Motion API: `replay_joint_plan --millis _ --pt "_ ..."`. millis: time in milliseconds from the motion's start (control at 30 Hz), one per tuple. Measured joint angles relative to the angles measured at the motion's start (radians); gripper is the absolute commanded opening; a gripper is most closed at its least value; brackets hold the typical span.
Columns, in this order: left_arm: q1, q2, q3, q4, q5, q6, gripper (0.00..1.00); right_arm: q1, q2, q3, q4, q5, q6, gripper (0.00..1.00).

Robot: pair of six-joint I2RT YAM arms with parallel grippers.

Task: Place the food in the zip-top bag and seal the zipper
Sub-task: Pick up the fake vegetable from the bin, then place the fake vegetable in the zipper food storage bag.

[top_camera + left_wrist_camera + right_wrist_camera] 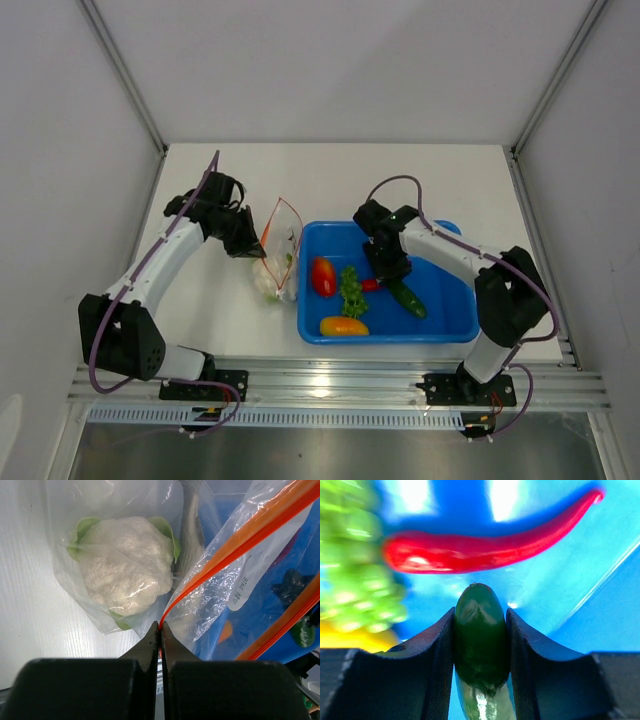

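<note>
Cucumber (480, 645) | seated between your right gripper (480, 614) jaws, gripped, long axis running out ahead of them | left gripper (160, 626) jaws closed on zipper (225, 550), zip-top bag (215, 595) mouth opening ahead.

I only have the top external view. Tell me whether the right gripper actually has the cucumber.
Observer: Yes. In the right wrist view the right gripper has a finger pressed against each side of the dark green cucumber, near its end.
Operator: Report the left gripper's hold.
Observer: The left gripper is shut on the zipper, partway along one side of the zip-top bag mouth.
Operator: List what is already in the bag.
Observer: The white cauliflower, and the grey fish beside it. Both show through the plastic in the left wrist view.
</note>
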Motion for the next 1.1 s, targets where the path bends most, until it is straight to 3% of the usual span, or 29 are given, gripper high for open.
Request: replay_joint_plan --millis 367,667,1100 --pt "0.000 -0.004 0.009 -0.009 0.036 0.011 0.01 -0.001 -0.050 0.272 0.016 -0.101 0.052 0.00" --pt "0.000 -0.023 0.009 0.010 0.072 0.008 0.01 -0.003 0.092 0.688 0.105 -0.265 0.144 0.00" --pt "0.000 -0.023 0.009 0.087 0.124 -0.036 0.01 0.003 0.214 0.715 0.286 -0.398 0.534 0.00"
